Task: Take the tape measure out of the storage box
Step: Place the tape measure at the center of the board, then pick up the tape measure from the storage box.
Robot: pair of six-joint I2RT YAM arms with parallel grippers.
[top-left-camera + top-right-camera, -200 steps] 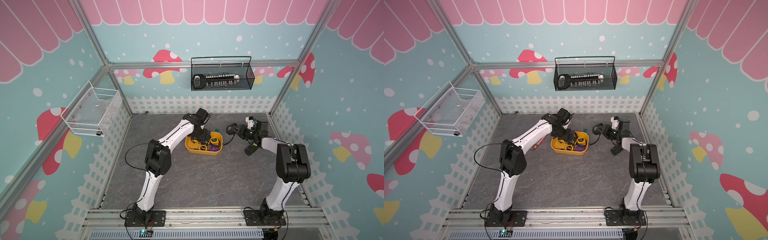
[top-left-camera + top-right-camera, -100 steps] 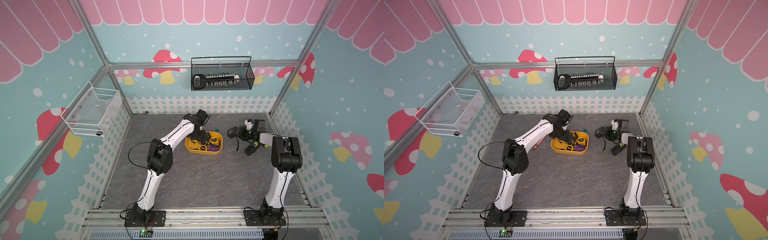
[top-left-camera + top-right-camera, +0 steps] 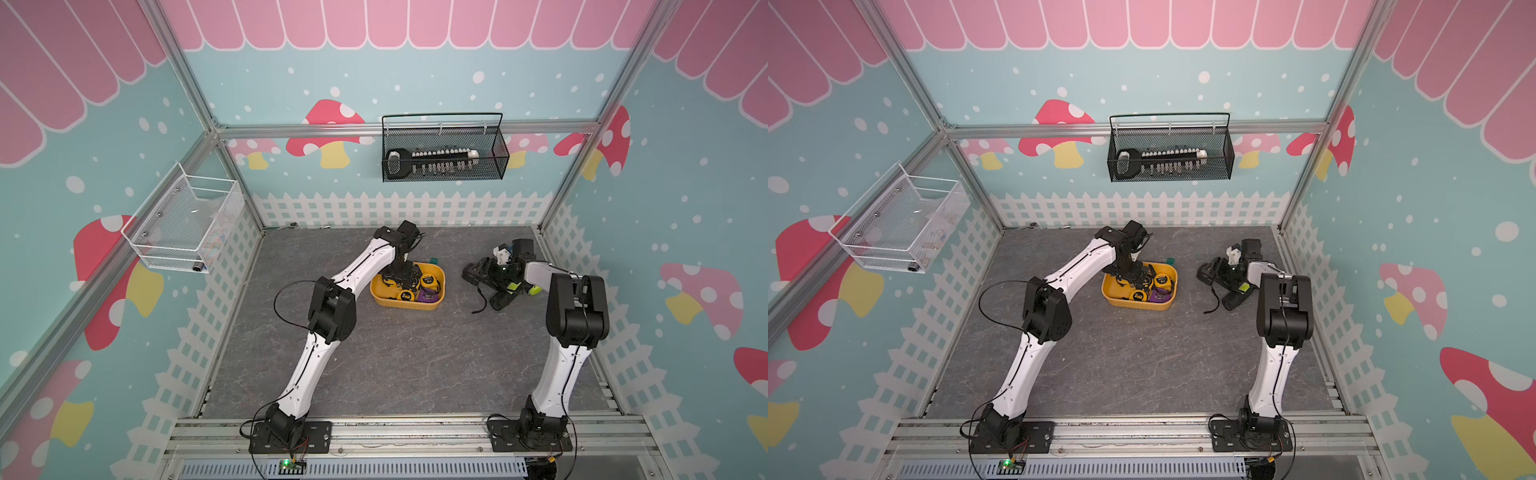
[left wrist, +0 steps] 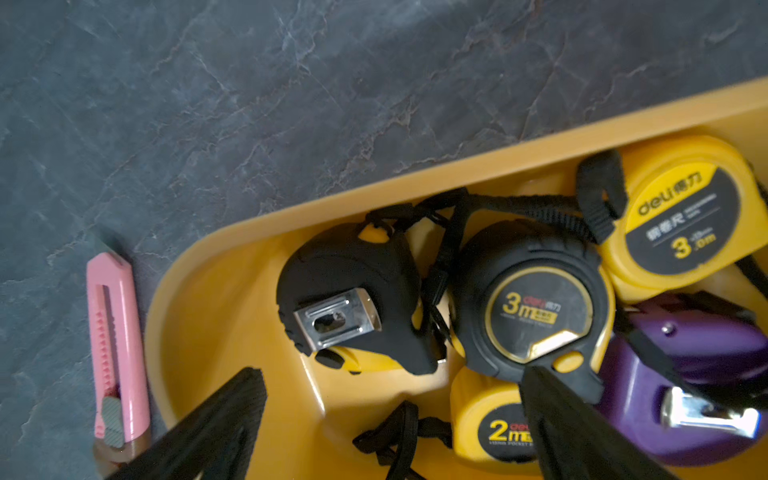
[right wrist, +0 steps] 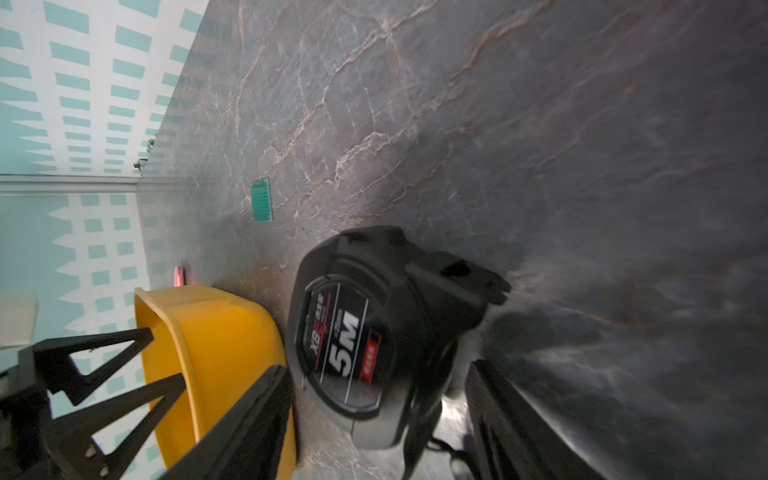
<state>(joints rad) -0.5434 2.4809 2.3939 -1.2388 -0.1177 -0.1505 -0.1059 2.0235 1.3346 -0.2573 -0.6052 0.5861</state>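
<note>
The black tape measure marked 5M [image 5: 353,345] is out of the storage box [image 5: 216,332], close beside the box's outer wall on the side toward the right arm [image 3: 540,272]. It sits between that arm's jaws, which are spread to either side of it. A gap shows between one jaw and the case, so they are not pinching it. Its printed face is tilted, and its black strap trails past the case. Whether the case rests fully on the tabletop [image 3: 395,365] cannot be told.

The mustard-yellow box stands near the middle of the back half of the tabletop in both top views [image 3: 409,305] [image 3: 1138,305]. Five more tape measures lie crowded inside it:
- a black one with a metal belt clip [image 4: 353,299]
- a black-and-yellow 3m one [image 4: 536,307]
- a yellow 3 m one [image 4: 681,212] against the wall
- a small yellow 2m one [image 4: 490,424]
- a purple one [image 4: 698,374]

The left arm [image 3: 365,266] reaches down over the box with its jaws spread wide. One fingertip [image 4: 540,386] overlaps the edge of the black-and-yellow 3m case, and the other [image 4: 245,386] is over bare box floor.

A pink utility knife [image 4: 116,345] lies on the tabletop just beside the box's rounded corner. A small green card [image 5: 261,200] lies beyond the box. On the walls hang a black mesh basket [image 3: 442,170] and a white wire basket [image 3: 183,232].
</note>
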